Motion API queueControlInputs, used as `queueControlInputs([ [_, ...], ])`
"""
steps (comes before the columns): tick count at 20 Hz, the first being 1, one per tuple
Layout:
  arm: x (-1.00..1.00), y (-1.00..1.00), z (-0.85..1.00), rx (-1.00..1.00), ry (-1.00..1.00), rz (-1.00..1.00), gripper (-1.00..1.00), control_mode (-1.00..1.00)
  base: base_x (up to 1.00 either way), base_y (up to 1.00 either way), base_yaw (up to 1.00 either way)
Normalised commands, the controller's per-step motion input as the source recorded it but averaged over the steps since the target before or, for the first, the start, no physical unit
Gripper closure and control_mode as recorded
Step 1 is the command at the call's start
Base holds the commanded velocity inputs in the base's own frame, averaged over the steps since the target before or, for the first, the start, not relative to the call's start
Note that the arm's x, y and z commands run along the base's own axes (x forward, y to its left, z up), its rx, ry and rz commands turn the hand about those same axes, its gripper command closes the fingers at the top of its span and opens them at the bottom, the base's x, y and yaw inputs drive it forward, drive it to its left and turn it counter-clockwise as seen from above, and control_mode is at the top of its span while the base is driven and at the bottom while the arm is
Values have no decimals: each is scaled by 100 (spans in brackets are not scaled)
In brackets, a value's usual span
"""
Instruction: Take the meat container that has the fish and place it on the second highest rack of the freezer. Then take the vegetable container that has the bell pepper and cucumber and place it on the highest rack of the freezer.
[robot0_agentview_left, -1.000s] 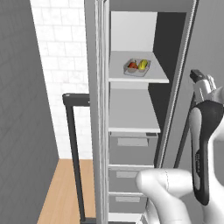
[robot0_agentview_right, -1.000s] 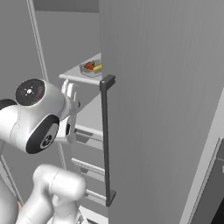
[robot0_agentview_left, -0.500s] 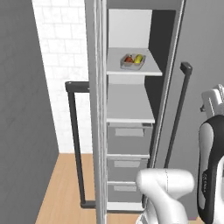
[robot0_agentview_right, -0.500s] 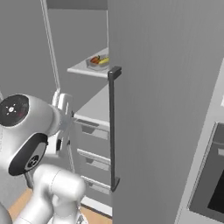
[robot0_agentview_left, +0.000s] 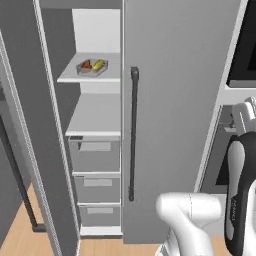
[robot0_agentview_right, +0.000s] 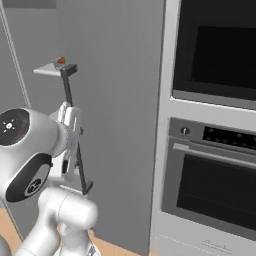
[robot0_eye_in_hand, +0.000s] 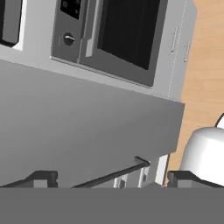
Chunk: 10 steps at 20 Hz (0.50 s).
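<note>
Vegetable container (robot0_agentview_left: 92, 67) — a shallow tray of red and yellow pieces — rests on the upper white shelf (robot0_agentview_left: 100, 75) at about 11 o'clock in the left base view, near that shelf's front edge; in the right base view it shows as a small tray (robot0_agentview_right: 59, 62) at 10 o'clock, just beyond the top of the door handle.

Gripper (robot0_eye_in_hand: 111, 181): jaws spread wide with nothing between them, the two dark fingertips (robot0_eye_in_hand: 41, 178) standing well apart at 6 o'clock of the hand view. Between them runs the dark door handle (robot0_eye_in_hand: 114, 173), a slanted bar against the grey freezer door (robot0_eye_in_hand: 87, 127).

Outward from the hand, the oven (robot0_eye_in_hand: 118, 30) occupies 12 o'clock of the hand view, and wood floor (robot0_eye_in_hand: 203, 65) lies at 2 o'clock.

In the left base view the freezer door (robot0_agentview_left: 175, 100) is only partly shut, its vertical handle (robot0_agentview_left: 133, 135) near its left edge. Left of that edge the compartment stands open: a second shelf (robot0_agentview_left: 97, 117) below the first, free space between the two, then three drawers (robot0_agentview_left: 97, 182) down to 6 o'clock. The other door (robot0_agentview_left: 30, 125) is swung outward at 9 o'clock.
</note>
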Motion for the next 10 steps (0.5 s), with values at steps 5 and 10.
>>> queueControlInputs([
  [5, 0, 0, 0, 0, 0, 0, -100, 100, -36, -100, -15],
  [10, 0, 0, 0, 0, 0, 0, -100, 100, -29, -100, -17],
])
